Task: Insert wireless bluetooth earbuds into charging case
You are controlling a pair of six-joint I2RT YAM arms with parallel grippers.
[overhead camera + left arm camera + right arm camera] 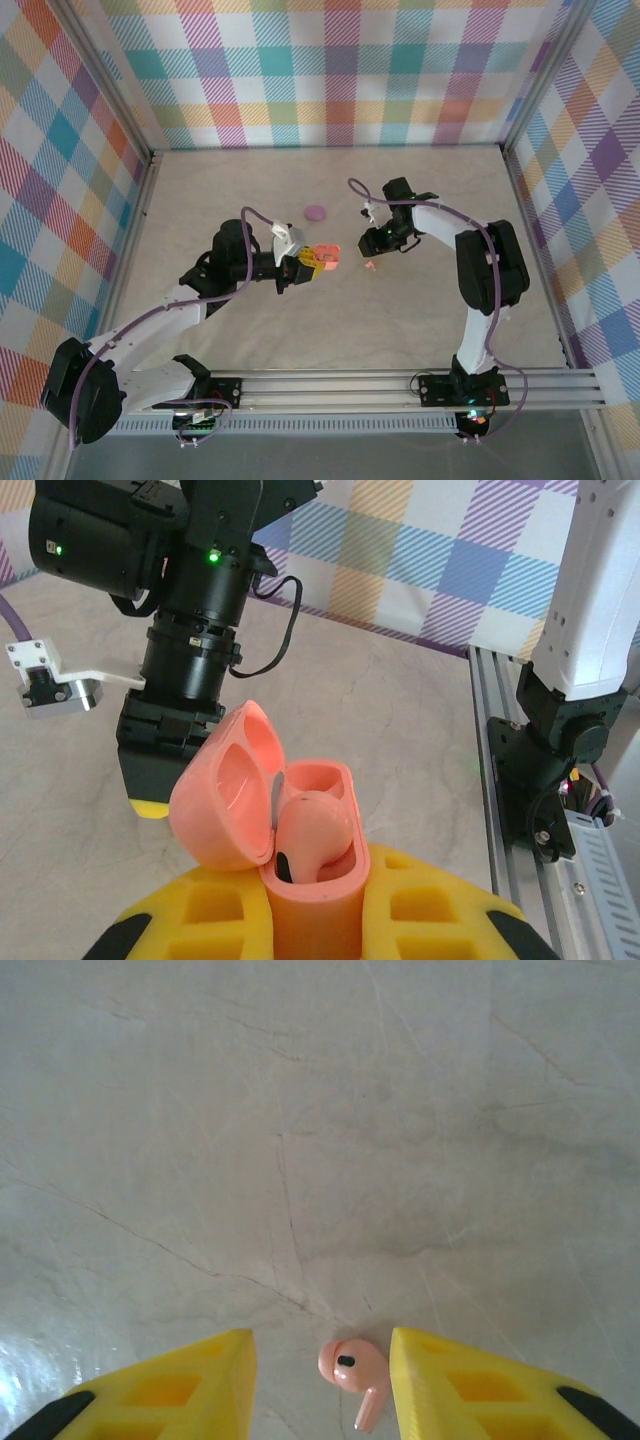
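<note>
Closest to me, the left end effector (pixel 308 262) is clenched on the open pink charging case (pixel 312 890), with one pink earbud (pixel 318 825) seated inside. Further out, the right end effector (pixel 321 1390) is released and points down at the worktop (pixel 300 1110). I see a loose earbud (pixel 347 1365) lying between its fingers, nearer the right one. Beyond sits a purple case (pixel 316 212).

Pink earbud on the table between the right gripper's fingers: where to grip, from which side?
Grip the earbud by its rounded head, coming straight down with the open right gripper, fingers closing across it. It lies flat on the table; the thin stem would probably slip. It sits nearer one finger, so centre first.
</note>
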